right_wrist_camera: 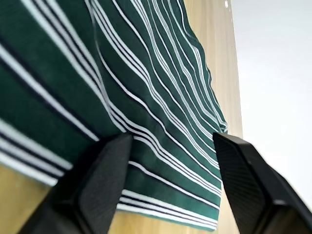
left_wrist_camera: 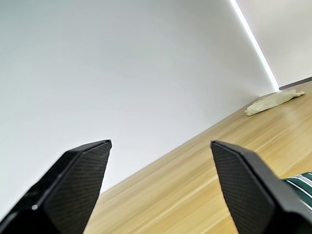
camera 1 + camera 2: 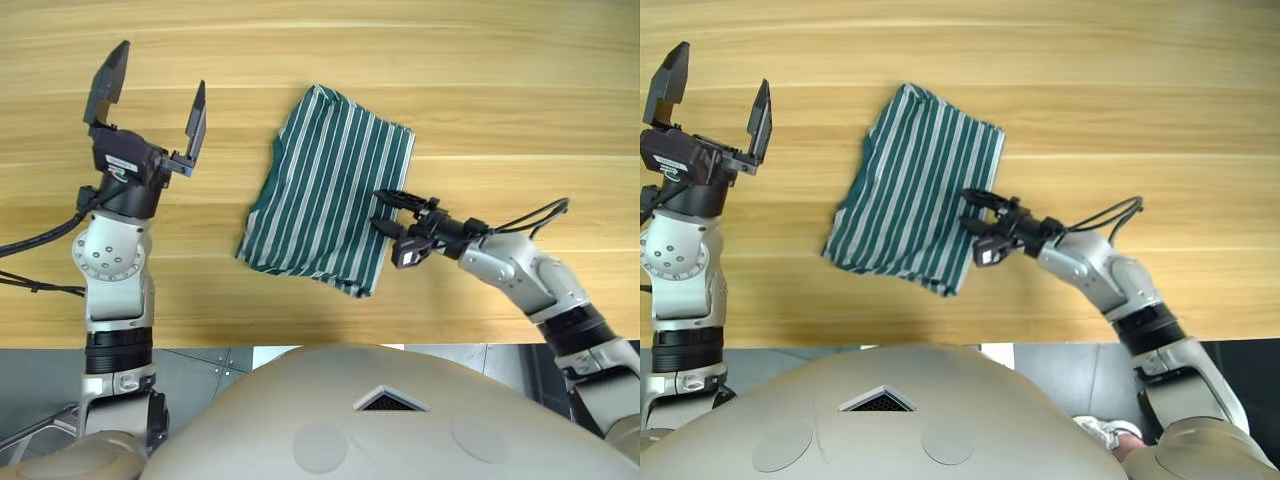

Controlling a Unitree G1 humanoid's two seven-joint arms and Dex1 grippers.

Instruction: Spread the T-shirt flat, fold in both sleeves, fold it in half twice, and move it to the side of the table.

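The T-shirt (image 3: 325, 190), dark green with white stripes, lies folded into a compact rectangle in the middle of the wooden table (image 3: 520, 90). My right gripper (image 3: 385, 210) is low at the fold's right edge, open, its fingers (image 1: 97, 190) spread over the striped cloth (image 1: 146, 97) without clamping it. My left gripper (image 3: 155, 100) is raised well above the table to the left of the shirt, open and holding nothing; one fingertip (image 2: 73, 180) stands against the pale wall, with a corner of the shirt (image 2: 302, 181) at the frame's edge.
A pale crumpled cloth (image 2: 273, 102) lies far off on the table near the wall. Bare wood (image 3: 1140, 100) surrounds the shirt on every side. The table's front edge (image 3: 200, 345) runs beneath my arms.
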